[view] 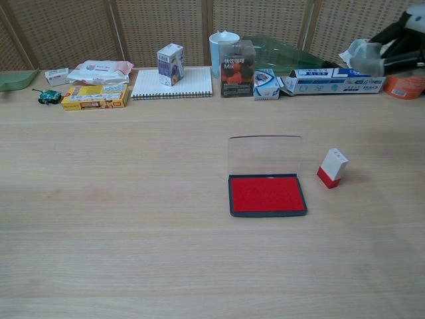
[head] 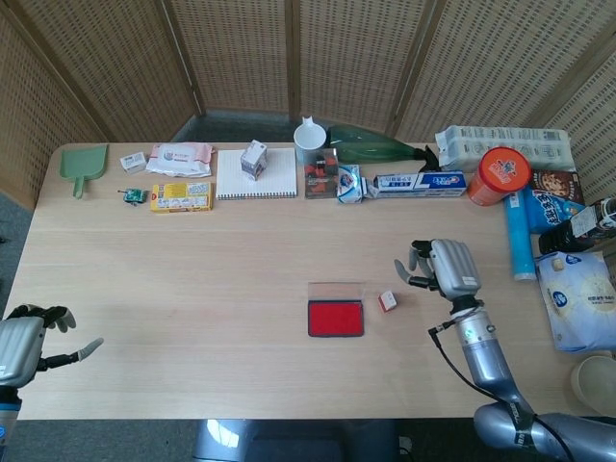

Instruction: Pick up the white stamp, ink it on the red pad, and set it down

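Observation:
The white stamp (head: pixel 388 300) (view: pixel 332 168), with a red base, stands on the table just right of the red ink pad (head: pixel 336 317) (view: pixel 267 195), whose clear lid stands up open. My right hand (head: pixel 445 269) (view: pixel 393 48) hovers to the right of the stamp, apart from it, fingers loosely curled and holding nothing. My left hand (head: pixel 27 340) is at the table's near left corner, empty, with fingers spread; only the head view shows it.
Along the far edge sit a notebook (head: pixel 256 174) with a small carton, a white cup (head: pixel 310 141), a toothpaste box (head: pixel 420 183), an orange can (head: pixel 499 175) and snack packs at right. A yellow box (head: pixel 180 196) and green scoop (head: pixel 81 166) lie far left.

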You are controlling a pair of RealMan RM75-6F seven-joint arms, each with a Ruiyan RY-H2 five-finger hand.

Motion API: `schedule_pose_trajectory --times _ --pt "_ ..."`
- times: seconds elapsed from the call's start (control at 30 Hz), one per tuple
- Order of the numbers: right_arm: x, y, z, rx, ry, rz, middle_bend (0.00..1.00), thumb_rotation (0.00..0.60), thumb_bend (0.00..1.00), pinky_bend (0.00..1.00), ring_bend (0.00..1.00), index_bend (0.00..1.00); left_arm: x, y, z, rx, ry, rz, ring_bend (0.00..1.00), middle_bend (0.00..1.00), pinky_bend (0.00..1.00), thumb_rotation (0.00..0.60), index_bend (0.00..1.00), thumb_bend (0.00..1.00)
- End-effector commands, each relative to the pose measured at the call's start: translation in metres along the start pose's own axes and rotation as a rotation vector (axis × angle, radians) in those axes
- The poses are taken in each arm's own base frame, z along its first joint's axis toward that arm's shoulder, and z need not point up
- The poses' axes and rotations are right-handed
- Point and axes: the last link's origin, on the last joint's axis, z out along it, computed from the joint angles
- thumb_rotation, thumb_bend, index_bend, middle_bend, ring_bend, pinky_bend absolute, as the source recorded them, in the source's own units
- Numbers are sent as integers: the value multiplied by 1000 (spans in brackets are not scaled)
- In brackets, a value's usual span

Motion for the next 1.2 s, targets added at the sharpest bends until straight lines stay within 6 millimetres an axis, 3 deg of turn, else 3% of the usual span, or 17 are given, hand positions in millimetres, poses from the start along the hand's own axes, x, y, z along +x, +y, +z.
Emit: schedule_pose_trajectory --times 0.03,0.27,0.7,1.2 --pt "5 16 -16 -47 26 -12 879 345 401 1000 914 701 0 -2 -2 8 -2 -1 481 552 275 262 511 53" --pt "13 35 -41 -84 74 -43 864 342 396 989 897 702 -2 -3 -9 16 1 -9 472 550 265 261 510 52" --pt "18 50 -86 -119 116 -75 858 345 394 976 887 701 6 -1 -21 -4 69 2 459 549 257 264 510 52" --pt "26 60 -102 -127 124 -57 856 345 394 976 883 701 12 9 -27 -27 90 -10 458 549 255 264 511 52"
